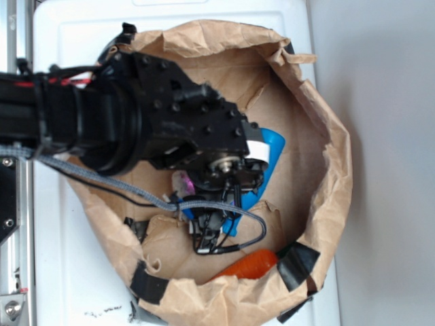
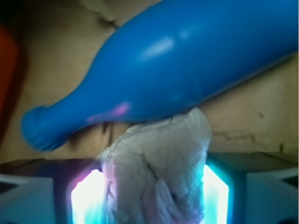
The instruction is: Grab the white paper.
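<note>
Exterior view: the black arm reaches into the brown paper bag (image 1: 319, 136) on the white bench (image 1: 75, 41), its claw (image 1: 204, 227) low near the blue bottle (image 1: 272, 153) and an orange object (image 1: 251, 263).

Wrist view: the white paper (image 2: 159, 168) sits between the claw's fingers (image 2: 86, 200), seemingly clamped, just below the bottle. The grasp looks made; lifting clear likely comes next.

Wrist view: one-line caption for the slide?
Crumpled white paper ball sits between the jaws, against a glossy blue plastic bottle lying on brown paper bag.
</note>
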`<action>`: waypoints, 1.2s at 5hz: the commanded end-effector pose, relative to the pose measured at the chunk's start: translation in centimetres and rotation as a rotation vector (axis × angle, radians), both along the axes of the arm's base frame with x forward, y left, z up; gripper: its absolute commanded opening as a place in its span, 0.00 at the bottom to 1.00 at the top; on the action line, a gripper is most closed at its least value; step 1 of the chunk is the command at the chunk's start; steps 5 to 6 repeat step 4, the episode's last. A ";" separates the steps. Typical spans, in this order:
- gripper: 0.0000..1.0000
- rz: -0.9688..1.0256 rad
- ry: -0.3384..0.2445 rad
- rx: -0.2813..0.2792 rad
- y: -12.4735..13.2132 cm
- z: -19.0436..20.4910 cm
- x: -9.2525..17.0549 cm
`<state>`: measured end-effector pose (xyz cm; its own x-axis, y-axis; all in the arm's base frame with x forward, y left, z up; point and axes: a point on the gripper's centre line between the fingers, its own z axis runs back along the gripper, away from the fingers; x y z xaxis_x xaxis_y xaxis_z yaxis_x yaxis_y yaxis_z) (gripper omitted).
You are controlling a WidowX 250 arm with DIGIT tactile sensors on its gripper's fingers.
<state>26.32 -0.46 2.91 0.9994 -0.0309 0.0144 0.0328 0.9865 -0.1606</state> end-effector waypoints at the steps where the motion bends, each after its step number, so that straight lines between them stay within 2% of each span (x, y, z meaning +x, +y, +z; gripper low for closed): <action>1: 0.00 0.037 -0.069 -0.040 1.7 8.3 1.0; 2: 0.00 0.080 -0.074 -0.042 2.7 11.9 0.9; 3: 0.00 0.073 -0.074 -0.056 3.2 12.8 1.1; 4: 0.00 0.072 -0.081 -0.023 3.3 12.9 1.2; 6: 0.00 0.072 -0.081 -0.023 3.3 12.9 1.2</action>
